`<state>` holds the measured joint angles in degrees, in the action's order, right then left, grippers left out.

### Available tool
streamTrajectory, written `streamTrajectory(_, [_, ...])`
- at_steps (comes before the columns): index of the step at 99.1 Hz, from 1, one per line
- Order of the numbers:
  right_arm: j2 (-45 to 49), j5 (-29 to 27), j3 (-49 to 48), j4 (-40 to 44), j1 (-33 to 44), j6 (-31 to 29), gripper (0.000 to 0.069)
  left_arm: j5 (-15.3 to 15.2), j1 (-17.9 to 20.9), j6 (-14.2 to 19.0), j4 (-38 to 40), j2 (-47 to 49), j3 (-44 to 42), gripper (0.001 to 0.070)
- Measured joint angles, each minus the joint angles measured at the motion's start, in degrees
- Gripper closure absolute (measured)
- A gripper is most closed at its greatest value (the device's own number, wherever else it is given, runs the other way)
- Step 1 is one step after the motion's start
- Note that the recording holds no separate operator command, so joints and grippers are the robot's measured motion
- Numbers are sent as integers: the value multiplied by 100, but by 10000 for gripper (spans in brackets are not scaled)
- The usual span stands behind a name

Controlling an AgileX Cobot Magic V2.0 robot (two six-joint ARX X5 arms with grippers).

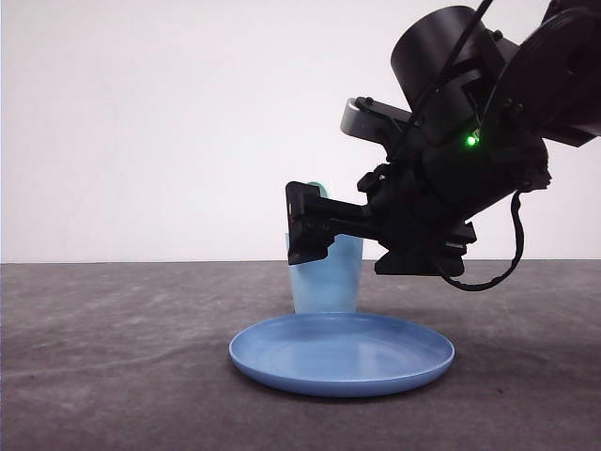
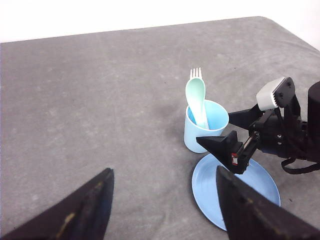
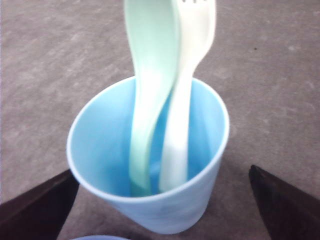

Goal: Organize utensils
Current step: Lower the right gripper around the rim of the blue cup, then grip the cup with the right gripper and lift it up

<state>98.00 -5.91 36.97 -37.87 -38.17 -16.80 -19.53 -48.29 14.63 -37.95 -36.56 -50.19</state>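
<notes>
Blue cup — beside plate.

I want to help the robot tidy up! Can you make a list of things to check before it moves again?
1. Spoon in the cup: ok, it stands handle down inside.
2. Fork in the cup: ok, it stands beside the spoon.
3. Cup upright: ok, it stands on the table just behind the plate.
4. Right pincer let go: ok, it is open and holds nothing, close to the cup.
5. Left pincer out of the way: ok, it is open and holds nothing, back from the cup.
6. Room to pull the right pincer back without tipping the cup: cannot tell, its fingers sit very near the rim.
</notes>
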Motion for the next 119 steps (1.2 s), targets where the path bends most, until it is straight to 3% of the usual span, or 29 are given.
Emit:
streamTrajectory(48, [17,166,122,7,74,4,9,0,0,0,116,-142,0,318])
streamTrajectory(108, [704,291,723,120,79,4,10,2,0,-24,125,-170,0,318])
streamTrajectory(119, [708,273,723,120,81,7,61,2,0,-24,125,-170,0,318])
